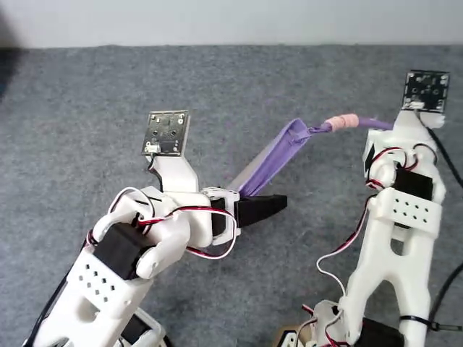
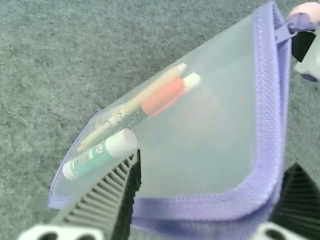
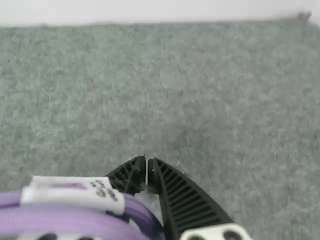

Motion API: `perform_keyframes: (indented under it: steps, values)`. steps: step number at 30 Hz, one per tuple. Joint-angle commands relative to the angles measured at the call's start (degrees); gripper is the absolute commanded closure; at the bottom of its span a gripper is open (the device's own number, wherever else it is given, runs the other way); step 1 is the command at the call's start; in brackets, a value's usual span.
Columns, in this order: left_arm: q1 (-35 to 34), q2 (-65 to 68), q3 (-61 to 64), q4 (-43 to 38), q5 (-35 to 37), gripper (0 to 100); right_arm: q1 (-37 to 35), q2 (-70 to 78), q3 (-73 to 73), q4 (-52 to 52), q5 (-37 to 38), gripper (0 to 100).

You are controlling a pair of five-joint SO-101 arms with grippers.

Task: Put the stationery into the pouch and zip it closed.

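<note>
The translucent pouch (image 1: 271, 159) with its purple zip edge hangs lifted off the mat, stretched between the two arms. Through its wall (image 2: 210, 135) I see a pink-gripped pen (image 2: 162, 95), a wooden pencil (image 2: 131, 104) and a green-and-white glue stick (image 2: 100, 155). My left gripper (image 1: 264, 206) (image 2: 215, 167) is open around the pouch's lower end. A purple pull strap (image 1: 376, 124) with a pink tag (image 1: 341, 121) runs from the pouch's top corner to the right arm. My right gripper (image 3: 147, 167) is shut, with the purple strap (image 3: 65, 217) and its white label (image 3: 75, 192) drawn across its fingers.
Grey felt mat (image 1: 217, 87) covers the table, ending at a pale wall (image 1: 231, 22) at the back. Red, white and black cables (image 1: 340, 253) hang along both arms near the front edge.
</note>
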Motion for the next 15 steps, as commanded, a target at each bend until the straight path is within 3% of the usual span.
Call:
perform_keyframes:
  steps: [1,15]
  values:
    - [2.9,-0.9,-2.3,1.9,0.8,58,0.7,-2.2,-0.6,0.2,-1.3,99.1]
    - [4.0,-0.8,-9.4,3.3,6.1,58,2.9,-2.7,-0.6,3.0,-5.3,99.1]
